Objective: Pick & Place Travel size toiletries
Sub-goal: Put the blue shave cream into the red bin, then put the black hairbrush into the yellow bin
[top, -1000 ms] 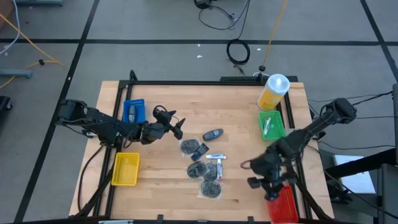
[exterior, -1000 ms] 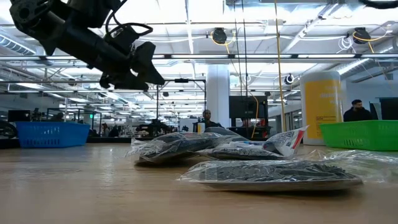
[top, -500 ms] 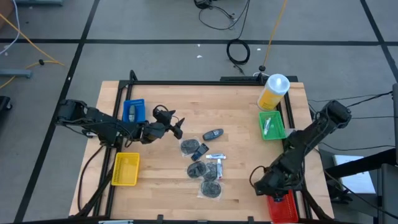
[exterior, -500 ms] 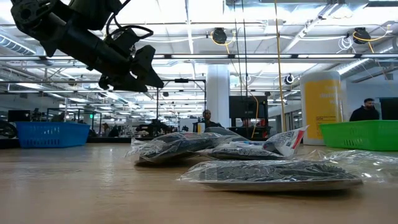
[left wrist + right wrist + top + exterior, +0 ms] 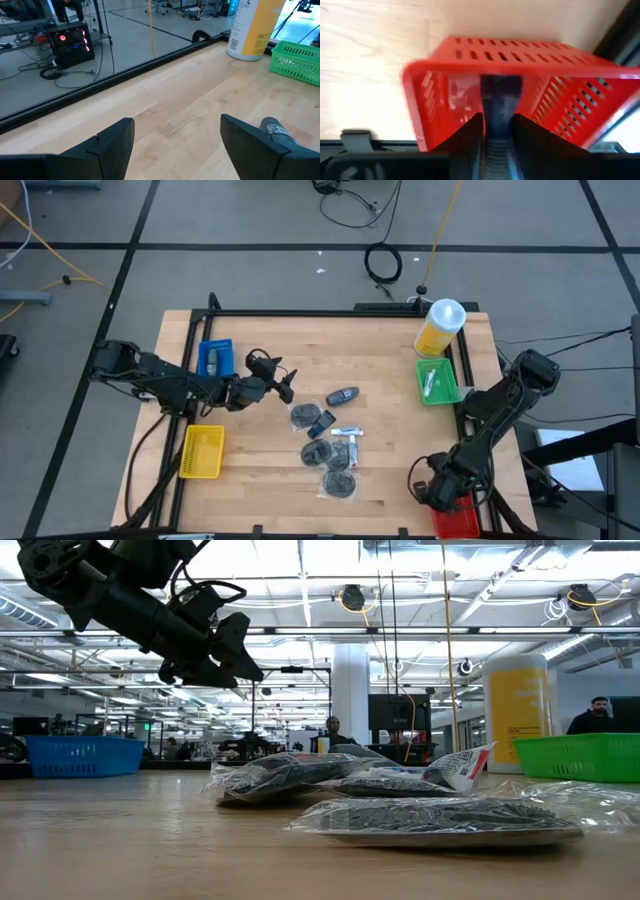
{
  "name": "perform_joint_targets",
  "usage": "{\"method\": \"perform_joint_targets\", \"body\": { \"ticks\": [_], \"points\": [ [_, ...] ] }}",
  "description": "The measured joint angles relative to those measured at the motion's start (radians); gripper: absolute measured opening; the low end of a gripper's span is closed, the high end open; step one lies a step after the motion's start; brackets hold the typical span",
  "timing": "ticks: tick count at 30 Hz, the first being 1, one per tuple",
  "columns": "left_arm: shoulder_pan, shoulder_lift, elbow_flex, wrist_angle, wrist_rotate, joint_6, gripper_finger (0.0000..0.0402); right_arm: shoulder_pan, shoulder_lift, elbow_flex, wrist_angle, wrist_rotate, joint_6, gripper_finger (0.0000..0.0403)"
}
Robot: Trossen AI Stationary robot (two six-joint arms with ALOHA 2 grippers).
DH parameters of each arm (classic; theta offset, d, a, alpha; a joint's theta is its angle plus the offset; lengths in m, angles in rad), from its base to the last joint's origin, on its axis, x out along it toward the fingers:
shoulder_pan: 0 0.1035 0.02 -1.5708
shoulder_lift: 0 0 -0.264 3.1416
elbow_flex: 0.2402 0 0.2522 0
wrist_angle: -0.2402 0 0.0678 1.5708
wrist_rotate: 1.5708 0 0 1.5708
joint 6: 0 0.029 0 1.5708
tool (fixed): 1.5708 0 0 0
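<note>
A white toiletry tube [image 5: 346, 432] lies on its side in the pile at the table's middle, and it also shows in the low view [image 5: 460, 768]. More white pieces lie in the green bin [image 5: 437, 381]. My right gripper [image 5: 440, 492] hangs over the red bin [image 5: 520, 65] at the near right corner, with a dark ribbed oblong thing [image 5: 501, 100] between its fingers. Above the table's left middle my left gripper [image 5: 285, 383] stands open, its fingers [image 5: 112, 142] wide apart with nothing between them. My right gripper has the dark oblong thing's sides [image 5: 490, 107] between its two fingers, which lie along it. The fingers slant steeply down from above. The thing hangs with its lower end inside the red bin. The view is blurred, so which part of the thing is held I cannot tell.
Round dark bundles in clear bags [image 5: 318, 452] and a black gadget [image 5: 322, 425] lie beside the tube. A grey-blue oblong piece [image 5: 342, 396] lies just beyond them. A blue bin [image 5: 215, 359] and a yellow bin [image 5: 202, 452] stand at the left. A yellow canister [image 5: 441, 327] stands at the far right.
My right gripper has gone toward the table's near right corner and down over the red bin, tipping to point more steeply downward.
</note>
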Motion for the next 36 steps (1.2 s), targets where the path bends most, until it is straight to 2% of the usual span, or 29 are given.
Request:
{"method": "perform_joint_targets", "body": {
  "ticks": [10, 13, 17, 19, 22, 26, 29, 34, 36],
  "points": [
    [0.0, 0.0, 0.0, 0.001, 0.002, 0.0, 0.0285, -0.003, -0.01, -0.021, -0.007, -0.013, -0.098, 0.0166],
    [0.0, 0.0, 0.0, 0.001, 0.003, 0.006, 0.0285, -0.018, -0.066, -0.022, -0.005, -0.071, -0.116, 0.0183],
    [-0.004, 0.0, 0.0, 0.009, 0.005, 0.021, 0.0285, -0.06, -0.219, -0.022, 0.026, -0.104, -0.107, 0.0191],
    [-0.008, 0.0, 0.0, 0.021, 0.008, 0.033, 0.0285, -0.087, -0.31, -0.022, 0.073, -0.048, -0.101, 0.019],
    [-0.016, 0.0, 0.0, 0.044, 0.013, 0.06, 0.0285, -0.136, -0.426, -0.021, 0.139, 0.147, -0.16, 0.0181],
    [-0.017, 0.0, 0.0, 0.066, 0.051, 0.096, 0.0285, -0.249, -0.494, -0.048, 0.107, 0.372, -0.45, 0.0168],
    [-0.017, 0.0, 0.0, 0.066, 0.075, 0.103, 0.0285, -0.346, -0.488, -0.125, 0.186, 0.425, -0.747, 0.0161],
    [-0.017, 0.0, 0.0, 0.068, 0.134, 0.13, 0.0285, -0.488, -0.418, -0.305, 0.632, 0.52, -1.242, 0.0156],
    [-0.017, 0.0, 0.0, 0.068, 0.186, 0.128, 0.0285, -0.544, -0.378, -0.371, 0.795, 0.515, -1.386, 0.0155]
  ]
}}
